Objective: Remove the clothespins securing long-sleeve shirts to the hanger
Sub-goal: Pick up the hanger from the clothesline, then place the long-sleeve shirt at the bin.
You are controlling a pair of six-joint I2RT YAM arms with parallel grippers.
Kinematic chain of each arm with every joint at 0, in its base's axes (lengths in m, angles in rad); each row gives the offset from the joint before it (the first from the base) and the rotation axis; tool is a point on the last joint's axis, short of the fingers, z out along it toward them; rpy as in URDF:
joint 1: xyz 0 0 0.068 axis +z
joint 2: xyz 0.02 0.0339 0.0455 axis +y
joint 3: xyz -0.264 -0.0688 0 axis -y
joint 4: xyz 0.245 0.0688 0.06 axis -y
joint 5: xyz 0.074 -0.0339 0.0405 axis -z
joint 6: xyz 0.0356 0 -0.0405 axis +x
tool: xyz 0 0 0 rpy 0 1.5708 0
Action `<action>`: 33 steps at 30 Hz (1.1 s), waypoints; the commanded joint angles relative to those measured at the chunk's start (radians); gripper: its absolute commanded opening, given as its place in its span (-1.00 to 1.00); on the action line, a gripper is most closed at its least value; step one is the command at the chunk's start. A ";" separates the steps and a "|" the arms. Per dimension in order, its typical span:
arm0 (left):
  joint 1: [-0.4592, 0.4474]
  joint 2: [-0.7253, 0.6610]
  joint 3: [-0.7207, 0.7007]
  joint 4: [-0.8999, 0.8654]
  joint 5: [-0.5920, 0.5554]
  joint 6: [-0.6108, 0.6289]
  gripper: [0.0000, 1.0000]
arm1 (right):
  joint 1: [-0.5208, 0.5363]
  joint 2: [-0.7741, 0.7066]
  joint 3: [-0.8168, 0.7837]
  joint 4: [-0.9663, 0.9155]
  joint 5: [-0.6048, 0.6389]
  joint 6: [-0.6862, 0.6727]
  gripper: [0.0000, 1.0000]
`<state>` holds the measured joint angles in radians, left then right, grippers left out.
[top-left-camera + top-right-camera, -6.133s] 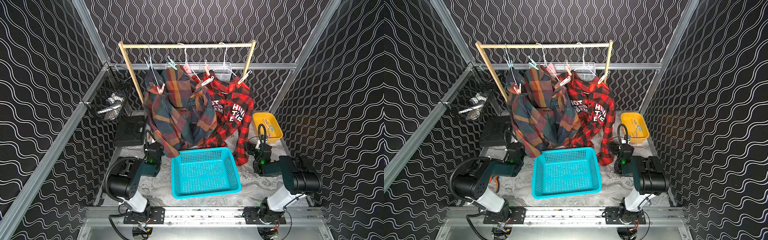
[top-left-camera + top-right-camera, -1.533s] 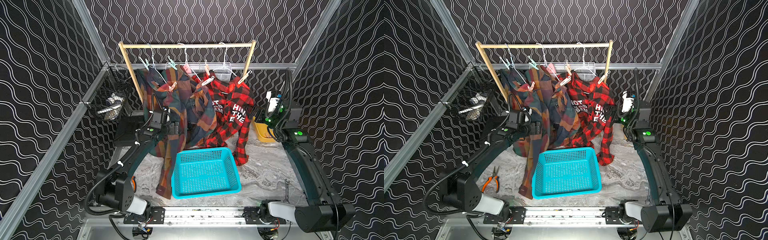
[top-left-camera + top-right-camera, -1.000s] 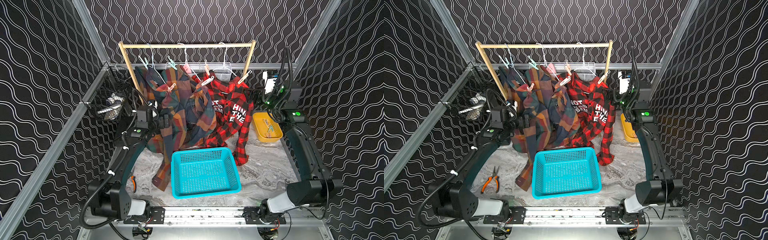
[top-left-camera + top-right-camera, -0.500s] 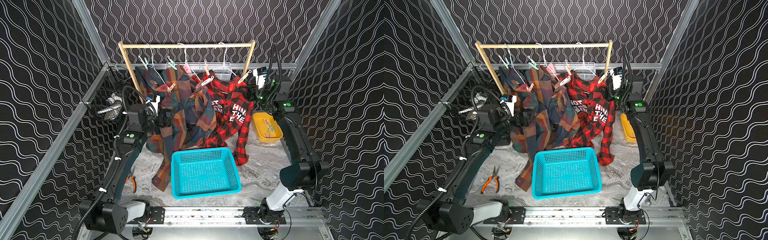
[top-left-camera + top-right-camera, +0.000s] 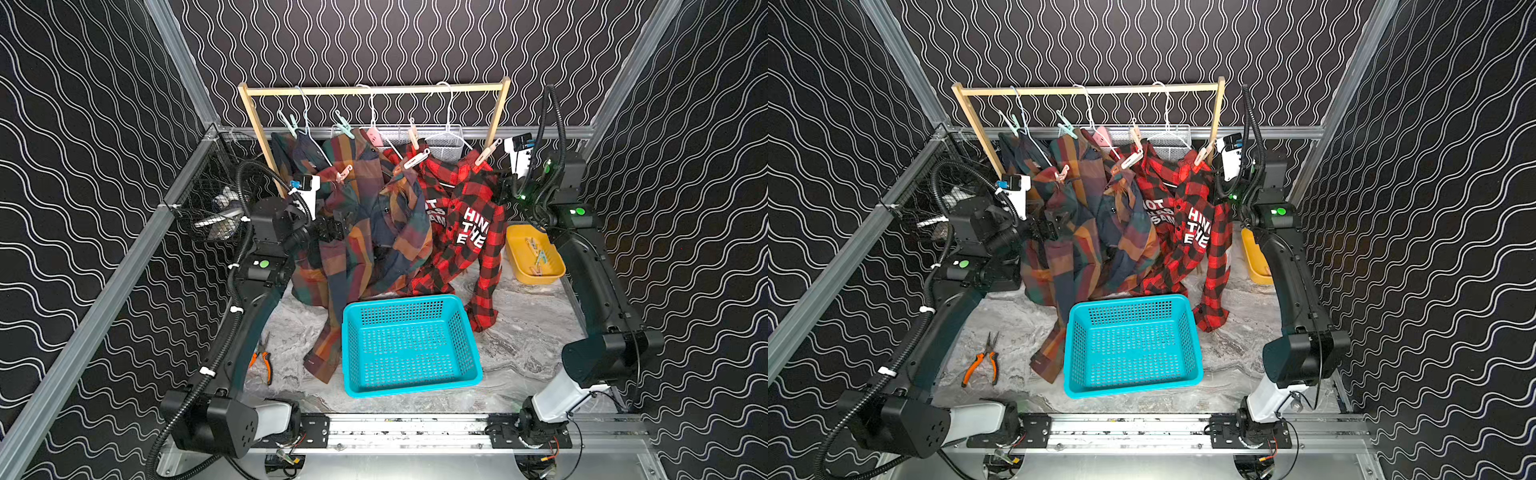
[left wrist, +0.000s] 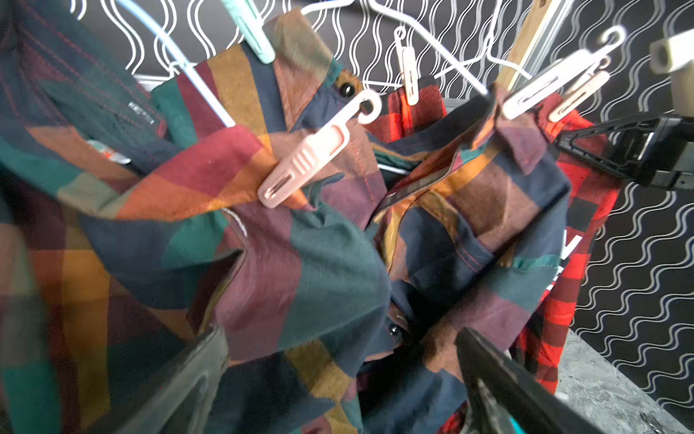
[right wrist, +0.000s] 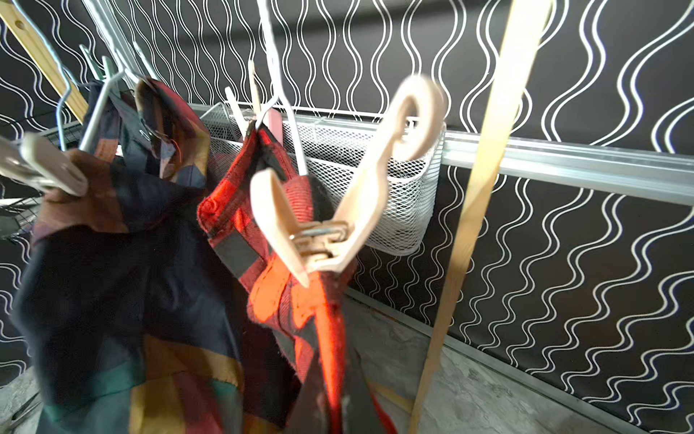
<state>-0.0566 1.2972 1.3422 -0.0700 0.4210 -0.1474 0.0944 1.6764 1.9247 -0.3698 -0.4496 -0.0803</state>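
Clothespins (image 5: 415,160) in mint, pink and cream sit clipped along the hangers (image 5: 450,104) under the wooden rail (image 5: 374,88), pinning the shirts; I see the pink clothespin (image 6: 304,158) biting a fold of the big-check shirt (image 6: 330,270) near my left gripper (image 6: 341,338), whose fingers stand spread wide and hold nothing; my right gripper (image 7: 330,409) is pinched closed on the edge of the red-and-black shirt (image 7: 225,214), just below the cream clothespin (image 7: 330,210) at its shoulder.
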 commanded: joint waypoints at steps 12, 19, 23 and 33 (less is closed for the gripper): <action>0.001 0.015 -0.010 0.269 0.190 -0.094 0.97 | -0.001 -0.168 -0.091 0.159 0.074 0.113 -1.00; -0.037 0.017 0.017 0.288 0.288 -0.084 0.92 | -0.001 -0.300 -0.232 0.113 0.133 0.132 -1.00; -0.099 0.036 0.075 0.242 0.303 -0.041 0.91 | -0.001 -0.411 -0.395 0.114 0.160 0.187 -1.00; -0.292 0.064 0.122 0.153 0.307 0.050 0.86 | -0.001 -0.639 -0.603 0.038 0.183 0.252 -1.00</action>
<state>-0.3038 1.3533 1.4414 0.1341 0.7341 -0.1787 0.0933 1.0786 1.3407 -0.3481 -0.2745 0.1467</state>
